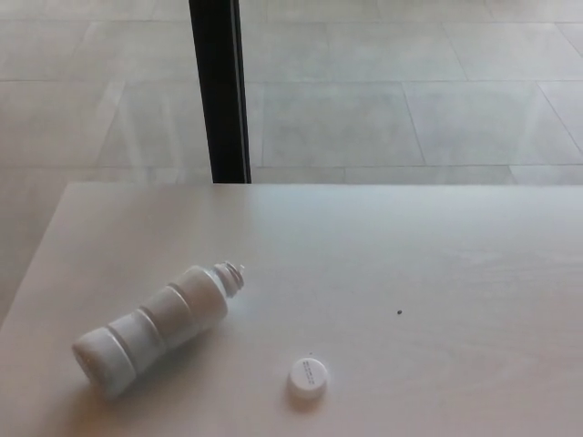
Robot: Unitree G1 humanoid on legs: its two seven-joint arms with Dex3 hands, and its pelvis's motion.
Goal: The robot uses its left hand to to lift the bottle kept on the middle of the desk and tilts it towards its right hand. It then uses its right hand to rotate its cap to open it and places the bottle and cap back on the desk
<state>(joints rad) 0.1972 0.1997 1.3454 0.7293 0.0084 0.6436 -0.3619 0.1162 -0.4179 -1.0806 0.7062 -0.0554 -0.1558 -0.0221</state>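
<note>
A white ribbed bottle (155, 328) lies on its side on the pale desk (410, 255), at the left front. Its uncapped neck points up and to the right, its base toward the front left corner. The white cap (308, 378) rests flat on the desk to the right of the bottle, a short gap from it, near the front edge. Neither of my hands shows in the head view.
A black vertical post (217, 91) stands on the tiled floor just beyond the desk's far edge. A small dark speck (399, 313) marks the desk right of centre. The desk's left edge runs close to the bottle's base.
</note>
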